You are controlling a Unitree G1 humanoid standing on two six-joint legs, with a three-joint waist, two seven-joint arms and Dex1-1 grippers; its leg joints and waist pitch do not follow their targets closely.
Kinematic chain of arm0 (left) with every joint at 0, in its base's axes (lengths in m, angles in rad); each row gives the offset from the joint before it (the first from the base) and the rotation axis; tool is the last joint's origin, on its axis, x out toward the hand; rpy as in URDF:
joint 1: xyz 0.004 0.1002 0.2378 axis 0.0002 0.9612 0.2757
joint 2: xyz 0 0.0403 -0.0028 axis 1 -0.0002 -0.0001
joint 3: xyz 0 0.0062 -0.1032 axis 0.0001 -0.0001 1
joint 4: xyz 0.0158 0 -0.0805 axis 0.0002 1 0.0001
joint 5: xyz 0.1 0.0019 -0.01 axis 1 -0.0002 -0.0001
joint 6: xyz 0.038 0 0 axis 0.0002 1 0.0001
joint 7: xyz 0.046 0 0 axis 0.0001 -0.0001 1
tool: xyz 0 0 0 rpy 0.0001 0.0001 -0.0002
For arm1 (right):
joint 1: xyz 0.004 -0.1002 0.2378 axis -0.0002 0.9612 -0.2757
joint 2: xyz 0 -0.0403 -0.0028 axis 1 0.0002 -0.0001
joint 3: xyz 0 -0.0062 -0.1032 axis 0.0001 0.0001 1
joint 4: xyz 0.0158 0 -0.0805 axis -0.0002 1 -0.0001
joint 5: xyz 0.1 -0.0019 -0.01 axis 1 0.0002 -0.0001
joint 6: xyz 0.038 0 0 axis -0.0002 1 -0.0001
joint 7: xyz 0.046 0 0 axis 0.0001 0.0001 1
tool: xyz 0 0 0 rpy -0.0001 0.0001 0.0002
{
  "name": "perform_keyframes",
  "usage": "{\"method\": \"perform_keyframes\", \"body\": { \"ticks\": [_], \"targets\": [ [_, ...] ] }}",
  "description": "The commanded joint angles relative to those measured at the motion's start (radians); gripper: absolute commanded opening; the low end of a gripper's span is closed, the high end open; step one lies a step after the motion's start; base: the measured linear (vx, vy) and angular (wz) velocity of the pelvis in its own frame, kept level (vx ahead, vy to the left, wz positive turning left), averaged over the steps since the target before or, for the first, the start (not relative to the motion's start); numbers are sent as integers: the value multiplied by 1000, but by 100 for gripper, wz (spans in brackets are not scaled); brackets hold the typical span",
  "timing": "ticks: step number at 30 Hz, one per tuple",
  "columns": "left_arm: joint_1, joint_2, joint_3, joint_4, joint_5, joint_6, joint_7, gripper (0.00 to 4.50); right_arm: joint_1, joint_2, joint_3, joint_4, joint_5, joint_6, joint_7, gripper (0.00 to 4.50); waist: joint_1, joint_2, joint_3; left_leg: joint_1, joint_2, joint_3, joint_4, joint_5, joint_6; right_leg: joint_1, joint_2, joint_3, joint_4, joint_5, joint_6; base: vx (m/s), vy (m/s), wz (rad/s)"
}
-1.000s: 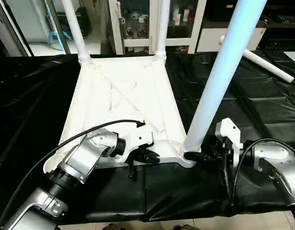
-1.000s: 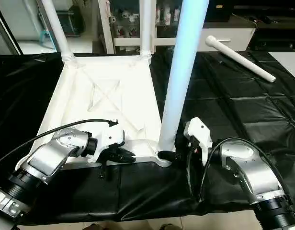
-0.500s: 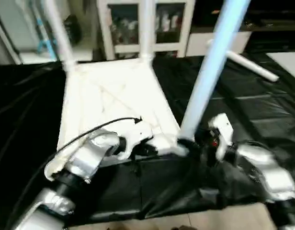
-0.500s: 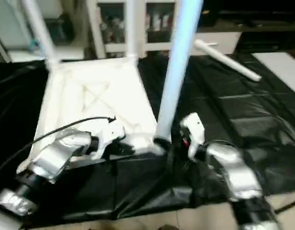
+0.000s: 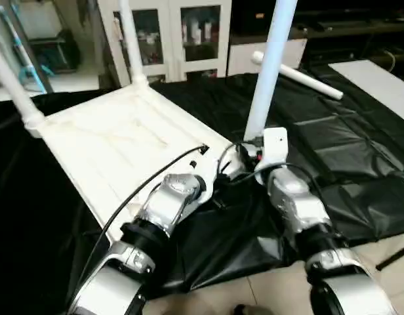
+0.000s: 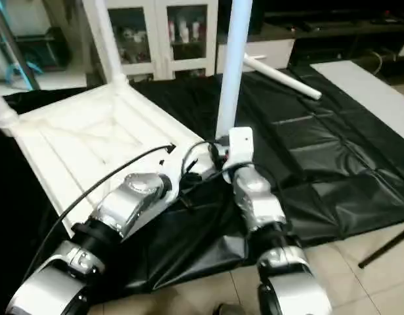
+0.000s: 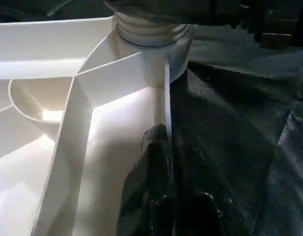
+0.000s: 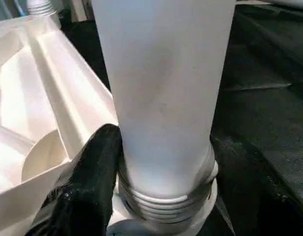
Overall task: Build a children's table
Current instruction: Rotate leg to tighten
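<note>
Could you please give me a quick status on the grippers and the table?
Left gripper shut on white ribbed plastic tabletop rim. Right gripper clamped on near upright white leg, threads showing. Fourth white leg loose on black cover.

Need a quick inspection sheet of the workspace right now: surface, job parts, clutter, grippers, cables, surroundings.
Surface: black cover, creased, hanging over the near edge.
Job's things: tabletop underside up; three legs upright in corner sockets, the near leg with threads showing at its base; fourth leg lies loose on the far side of the cover.
Clutter: nothing seen.
Grippers: left gripper shut on the tabletop's rim by the near socket; right gripper around the near leg's base, one finger against it.
Cables: black cable loops over the left forearm.
Surroundings: white glass-door cabinet behind; tiled floor in front.
</note>
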Motion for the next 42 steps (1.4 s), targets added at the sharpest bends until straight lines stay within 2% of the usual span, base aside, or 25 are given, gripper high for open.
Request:
{"method": "perform_keyframes", "body": {
  "ticks": [1, 2, 3, 4, 5, 6, 8, 11, 13, 15, 16, 17, 18, 19, 20, 22, 23, 24, 27, 29, 31, 32, 34, 37, 42],
  "targets": [
    [-34, -1, 13, -2, 13, -28, 11, 0, 15, 15, 0, 81, -13, 16, 2, 250, -2, -2, -55, 2, 20, -11, -95, -465, 32, 42, -33, 8, -72, -419, -153, 0, 0, 0],
    [-32, 12, 2, 4, 14, -40, -4, 0, 2, 19, -9, 91, -8, -35, 35, 250, -5, -4, -56, 1, 19, -10, -95, -465, 37, 42, -35, 9, -71, -422, -157, 0, 0, 0],
    [-27, 25, -6, -2, 14, -46, -21, 0, 11, 13, -12, 58, 8, -50, 75, 285, -6, -4, -55, 1, 20, -10, -96, -465, 39, 42, -35, 9, -71, -421, -159, 0, 0, 0],
    [-27, 27, -8, -4, 14, -47, -25, 0, 14, 12, -13, 48, 14, -52, 89, 320, -5, -6, -56, 0, 20, -9, -96, -455, 45, 43, -34, 11, -70, -413, -161, 0, 0, 0],
    [-24, 33, -13, -8, 12, -51, -35, 0, 23, 9, -15, 21, 35, -58, 131, 320, -3, -2, -57, -1, 20, -9, -96, -449, 48, 44, -35, 12, -68, -403, -165, 0, 0, 0],
    [-24, 33, -13, -8, 12, -51, -35, 0, 23, 9, -15, 21, 35, -58, 131, 319, -1, -4, -58, -3, 22, -7, -95, -430, 55, 45, -36, 16, -66, -379, -174, 0, 0, 0],
    [-16, 50, -25, -22, 10, -64, -70, 0, 55, -19, 13, -61, 47, -47, 221, 354, 2, -6, -58, -8, 22, -6, -97, -402, 65, 50, -36, 16, -63, -373, -176, 0, 0, 0],
    [6, 78, -49, -69, 4, -54, -142, 0, 106, -70, 45, -175, 53, -10, 299, 374, 12, -9, -63, -10, 26, -2, -94, -343, 82, 50, -35, 25, -56, -334, -190, 0, 0, 0],
    [43, 128, -93, -139, -7, -71, -262, 0, 160, -149, 61, -306, 85, 65, 397, 387, 16, -6, -60, -13, 28, -4, -97, -332, 85, 52, -35, 23, -58, -334, -190, 0, 0, 0],
    [72, 173, -131, -188, -12, -95, -353, 0, 192, -211, 84, -378, 115, 117, 503, 411, 30, -7, -62, -12, 32, 0, -92, -296, 100, 49, -35, 31, -50, -303, -201, 0, 0, 0],
    [72, 173, -131, -188, -12, -95, -353, 0, 192, -211, 84, -378, 115, 117, 503, 419, 40, -7, -61, -6, 32, 6, -90, -298, 97, 40, -34, 34, -50, -310, -207, 52, -31, 10],
    [98, 227, -160, -244, -44, -85, -471, 0, 231, -312, 128, -459, 131, 168, 654, 431, 47, 12, -60, 4, 32, 6, -90, -308, 89, 38, -31, 34, -48, -314, -211, 52, -31, 10],
    [98, 227, -160, -244, -44, -85, -471, 0, 231, -312, 128, -459, 131, 168, 654, 442, 56, 1, -63, 12, 37, 12, -88, -291, 91, 34, -29, 39, -45, -262, -225, 56, -29, 14],
    [106, 250, -170, -262, -59, -102, -526, 0, 251, -363, 150, -498, 131, 187, 724, 448, 59, -1, -62, 7, 34, 17, -87, -275, 96, 35, -28, 41, -42, -245, -230, 54, -18, 16],
    [111, 269, -173, -278, -71, -103, -561, 0, 270, -404, 163, -523, 122, 182, 766, 448, 86, 0, -63, 18, 39, 24, -86, -246, 100, 31, -29, 47, -40, -244, -232, 54, -18, 16],
    [113, 281, -175, -287, -79, -99, -583, 0, 281, -431, 170, -538, 115, 178, 794, 448, 100, 6, -67, 18, 39, 32, -84, -181, 97, 30, -26, 51, -27, -186, -249, 57, -12, 9],
    [113, 281, -175, -287, -79, -99, -583, 0, 281, -431, 170, -538, 115, 178, 794, 448, 107, 3, -69, 8, 39, 30, -81, -128, 101, 40, -25, 51, -15, -129, -254, 54, -7, 4],
    [119, 304, -181, -307, -92, -83, -619, 0, 298, -467, 173, -564, 119, 189, 834, 448, 112, 4, -70, 7, 38, 29, -81, -110, 103, 42, -23, 52, -8, -93, -260, 0, 0, 0],
    [134, 355, -187, -339, -102, -75, -682, 0, 336, -543, 184, -629, 146, 228, 926, 448, 116, 0, -75, 10, 37, 31, -75, -74, 119, 46, -22, 57, 0, -32, -276, 0, 0, 0],
    [135, 359, -186, -338, -100, -78, -683, 0, 338, -550, 186, -634, 147, 230, 935, 448, 119, -1, -71, 10, 36, 34, -76, -86, 133, 45, -23, 60, -3, -52, -277, 0, 0, 0],
    [134, 362, -181, -334, -96, -79, -683, 0, 337, -553, 195, -633, 141, 237, 941, 448, 118, -2, -67, 9, 36, 35, -79, -118, 125, 44, -25, 61, -10, -113, -268, 0, 0, 0],
    [134, 362, -181, -334, -96, -79, -683, 0, 337, -553, 195, -633, 141, 237, 941, 448, 118, -2, -64, 11, 36, 35, -82, -163, 101, 41, -25, 62, -17, -188, -251, 0, 0, 0],
    [131, 363, -179, -333, -96, -78, -685, 0, 331, -549, 199, -628, 140, 245, 946, 432, 118, -5, -62, 14, 37, 36, -85, -189, 80, 37, -24, 63, -22, -228, -238, 0, 0, 0],
    [129, 363, -177, -333, -96, -78, -692, 0, 325, -543, 195, -626, 140, 251, 951, 421, 118, -5, -64, 13, 37, 36, -85, -187, 70, 37, -23, 65, -21, -226, -228, 0, 0, 0],
    [129, 366, -184, -341, -98, -69, -696, 0, 327, -542, 186, -629, 147, 257, 959, 373, 119, -6, -68, 10, 35, 37, -80, -130, 90, 41, -23, 65, -13, -160, -240, 0, 0, 0]
  ]
}}
